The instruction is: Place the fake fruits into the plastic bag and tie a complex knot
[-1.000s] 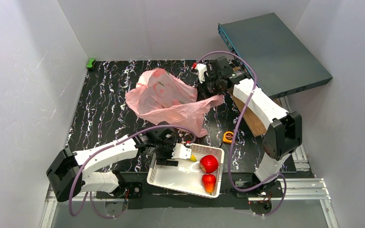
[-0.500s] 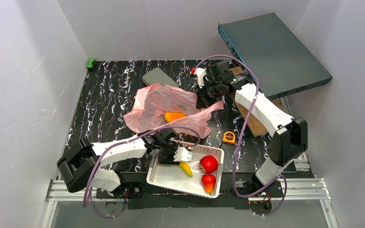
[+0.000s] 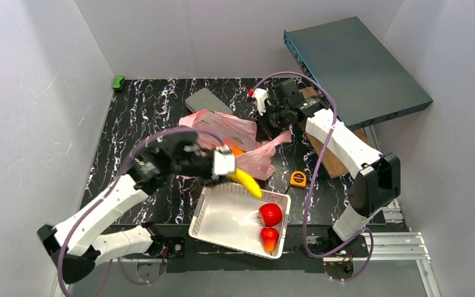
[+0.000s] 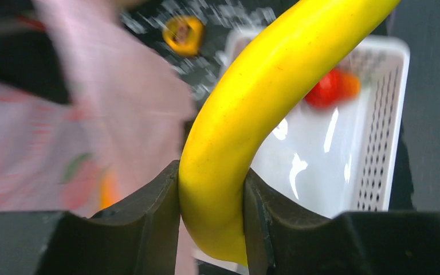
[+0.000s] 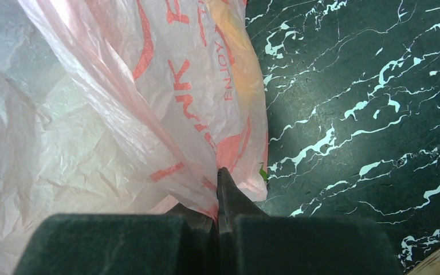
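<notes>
My left gripper (image 3: 227, 172) is shut on the yellow banana (image 3: 247, 183) and holds it in the air between the pink plastic bag (image 3: 219, 133) and the white basket (image 3: 210, 226). In the left wrist view the banana (image 4: 246, 114) fills the gap at my gripper (image 4: 212, 200). The orange-yellow mango (image 3: 237, 150) lies in the bag. The red apple (image 3: 271, 214) and the small red pointed fruit (image 3: 269, 239) lie in the basket. My right gripper (image 3: 263, 116) is shut on the bag's edge (image 5: 195, 189) at the far side. No knot shows.
A yellow-orange tape measure (image 3: 297, 179) lies right of the bag. A grey flat box (image 3: 355, 62) leans at the back right over a wooden board (image 3: 328, 158). A dark flat pad (image 3: 205, 100) lies behind the bag. A green item (image 3: 118, 81) sits at the far left corner.
My left gripper took the banana out of the basket and lifted it up and back toward the bag. The bag sank lower and the mango shows in it. The right arm barely moved.
</notes>
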Action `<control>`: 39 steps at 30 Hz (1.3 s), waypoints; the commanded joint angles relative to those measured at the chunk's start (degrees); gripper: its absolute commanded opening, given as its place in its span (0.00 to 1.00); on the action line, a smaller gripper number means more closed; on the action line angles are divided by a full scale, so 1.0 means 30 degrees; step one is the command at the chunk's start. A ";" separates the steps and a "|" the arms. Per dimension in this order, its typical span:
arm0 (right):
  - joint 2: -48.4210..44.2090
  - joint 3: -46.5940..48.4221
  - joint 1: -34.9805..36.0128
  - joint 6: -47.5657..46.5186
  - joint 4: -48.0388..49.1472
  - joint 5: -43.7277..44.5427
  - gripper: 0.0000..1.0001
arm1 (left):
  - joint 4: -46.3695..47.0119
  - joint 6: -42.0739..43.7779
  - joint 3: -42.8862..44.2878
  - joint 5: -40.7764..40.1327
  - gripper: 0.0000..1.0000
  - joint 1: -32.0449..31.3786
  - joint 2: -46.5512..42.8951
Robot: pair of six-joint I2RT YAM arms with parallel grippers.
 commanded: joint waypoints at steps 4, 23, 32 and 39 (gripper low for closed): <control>-0.0302 0.0255 0.0038 -0.0490 0.0139 0.0033 0.01 | 0.0343 -0.4485 0.4432 0.1558 0.00 0.4698 0.1922; 0.2165 0.2367 -0.0544 -0.0604 0.0710 -0.0045 0.01 | 0.7336 0.6868 -0.1728 -0.2437 0.02 0.7146 0.8347; 0.3309 0.2829 -0.0949 -0.0523 0.0671 0.0365 0.01 | 0.4168 0.6802 0.1307 -0.1089 0.38 0.7344 1.0123; 0.3335 0.2877 -0.1013 -0.0476 0.0647 0.0380 0.01 | 0.1788 0.6021 0.3005 0.0459 0.77 0.7678 0.9399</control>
